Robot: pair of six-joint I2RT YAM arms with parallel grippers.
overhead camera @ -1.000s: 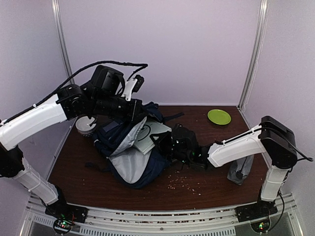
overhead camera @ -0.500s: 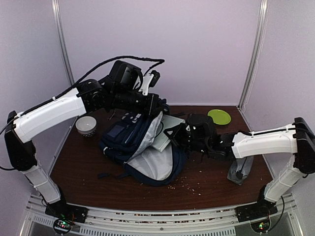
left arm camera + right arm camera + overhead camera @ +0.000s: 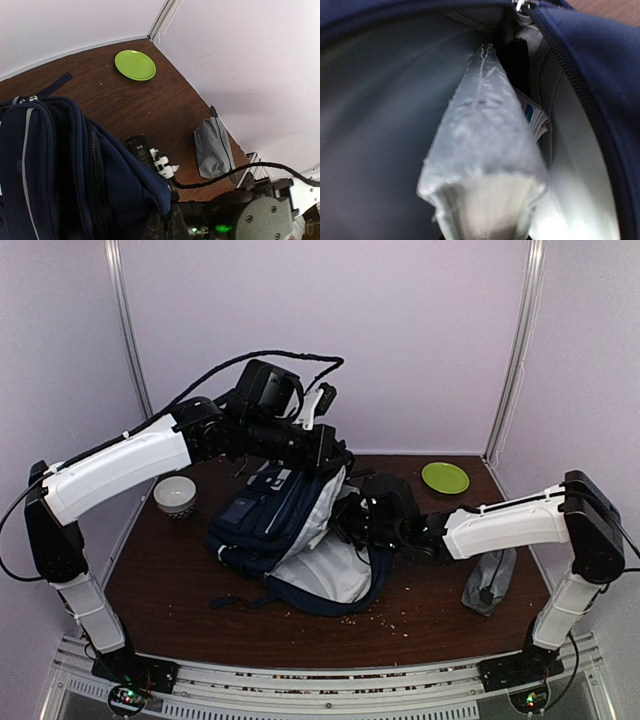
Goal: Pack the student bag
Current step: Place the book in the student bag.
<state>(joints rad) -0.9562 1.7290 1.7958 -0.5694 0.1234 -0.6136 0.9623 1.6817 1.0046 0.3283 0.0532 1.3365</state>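
Observation:
The student bag [image 3: 265, 515] is a navy backpack standing half upright mid-table, its grey lining [image 3: 325, 565] gaping toward the right. My left gripper [image 3: 335, 455] is shut on the bag's top edge [image 3: 167, 192] and holds it up. My right gripper [image 3: 358, 525] reaches into the opening, its fingers hidden. In the right wrist view a book with a pale cover sticks out from its jaws, inside the lining [image 3: 380, 125]. A stack of papers [image 3: 536, 120] stands deeper in the bag.
A green plate [image 3: 445, 477] lies at the back right. A white bowl [image 3: 174, 496] stands left of the bag. A small grey pouch [image 3: 488, 582] lies under the right arm. Crumbs dot the wood in front of the bag. Dark straps [image 3: 235, 595] trail at the front.
My left gripper has pulled the bag's top edge up and to the right, standing the bag more upright. My right gripper has carried the book into the opening.

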